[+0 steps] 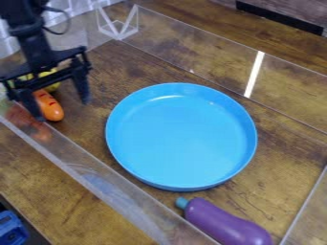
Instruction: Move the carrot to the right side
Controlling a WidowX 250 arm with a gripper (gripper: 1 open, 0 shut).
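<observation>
The orange carrot (52,107) lies on the wooden table at the far left. My black gripper (52,97) hangs right over it, pointing down and open, with one finger (23,100) to the carrot's left and the other to its right. The carrot's leafy top is hidden behind the gripper. I cannot tell whether the fingers touch the carrot.
A large blue plate (240,144) fills the middle of the table. A purple eggplant (225,226) lies near the front right. Clear plastic walls (90,182) fence the work area. A yellow lemon is mostly hidden behind the gripper.
</observation>
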